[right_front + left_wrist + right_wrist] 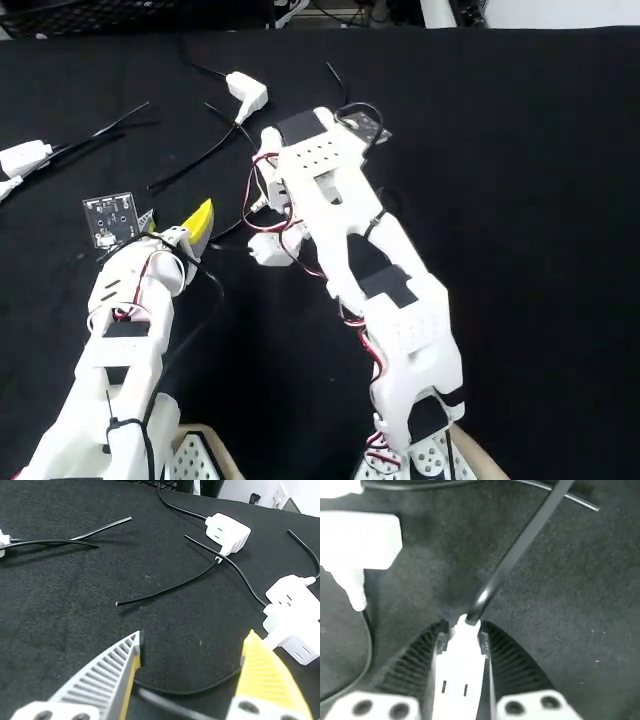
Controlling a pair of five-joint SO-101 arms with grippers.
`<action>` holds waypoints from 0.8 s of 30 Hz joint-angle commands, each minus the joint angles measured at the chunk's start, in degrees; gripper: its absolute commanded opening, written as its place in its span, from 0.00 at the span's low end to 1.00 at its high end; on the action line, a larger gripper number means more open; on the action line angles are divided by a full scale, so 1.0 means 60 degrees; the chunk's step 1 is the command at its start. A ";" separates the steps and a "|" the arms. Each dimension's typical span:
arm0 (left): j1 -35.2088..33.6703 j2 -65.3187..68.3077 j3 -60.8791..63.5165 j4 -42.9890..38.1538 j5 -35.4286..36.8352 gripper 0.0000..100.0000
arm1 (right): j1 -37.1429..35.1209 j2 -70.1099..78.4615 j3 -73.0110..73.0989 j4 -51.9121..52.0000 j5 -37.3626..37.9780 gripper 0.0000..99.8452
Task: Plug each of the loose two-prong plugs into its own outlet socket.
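Two slots show on the outlet socket (457, 680), clamped lengthwise in the right gripper (462, 626), cord (520, 545) end past its tips; left gripper (194, 636) gapes empty.

A white socket (227, 531) with two slots lies flat toward the far side, its black cord trailing off. Nearer, two white bodies (292, 615) lie touching, possibly mated, though the joint is hard to read. A slotted white body (457, 672) is clamped between the fingers of the right gripper (462, 627), with black cord leaving its tip. Another white piece (25, 157) lies at the left edge, with thin black cords beside it.
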 commanded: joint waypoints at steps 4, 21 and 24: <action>0.0022 -0.0103 -0.0388 -0.0234 0.0000 0.32 | 0.0366 -0.0051 -0.0549 -0.0234 0.0293 0.01; -0.1341 -0.0117 -0.0286 -0.0908 0.1011 0.32 | 0.2564 -0.0081 -0.0549 -0.1538 0.0879 0.01; -0.1897 -0.0117 -0.0066 -0.1480 0.1788 0.32 | 0.2813 -0.0066 -0.0549 -0.1670 0.1084 0.01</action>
